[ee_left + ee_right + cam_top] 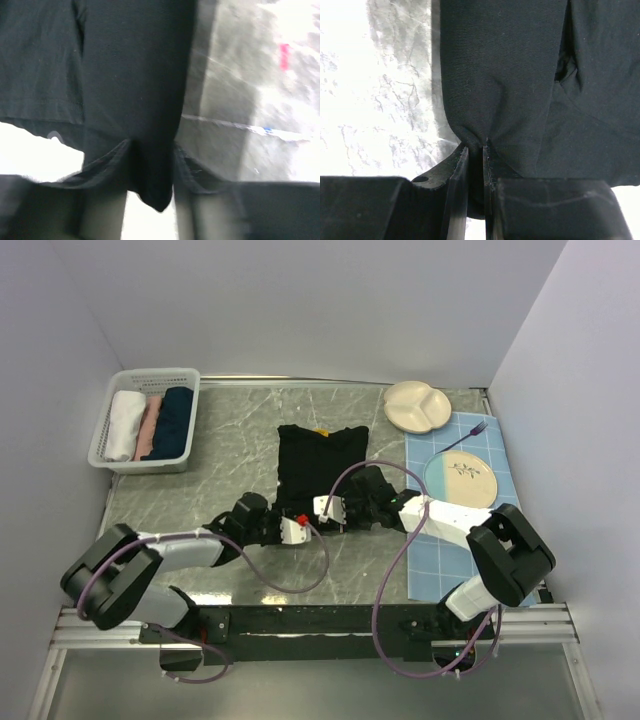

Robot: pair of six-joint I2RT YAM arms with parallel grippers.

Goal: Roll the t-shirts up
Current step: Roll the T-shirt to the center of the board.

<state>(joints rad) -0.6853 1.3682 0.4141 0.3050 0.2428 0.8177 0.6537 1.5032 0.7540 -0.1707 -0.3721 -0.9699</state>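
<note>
The black t-shirt [318, 465] lies folded into a rough square in the middle of the marble table, with a small yellow mark at its far edge. Both arms meet at its near hem. My left gripper [303, 521] has a fold of the black cloth [135, 75] bunched between its fingers [102, 210], and the hem drapes over both tips; it is closing on the cloth [151, 167]. My right gripper [320, 511] is shut on the hem beside it. In the right wrist view its jaws [475, 150] pinch a thin pleat of the t-shirt [505, 75].
A white basket [108, 440] at the back left holds rolled white, pink and navy cloths. At the right lie a blue checked mat [440, 570], a plate [462, 478], a cream divided dish [420, 405] and a purple fork [470, 432].
</note>
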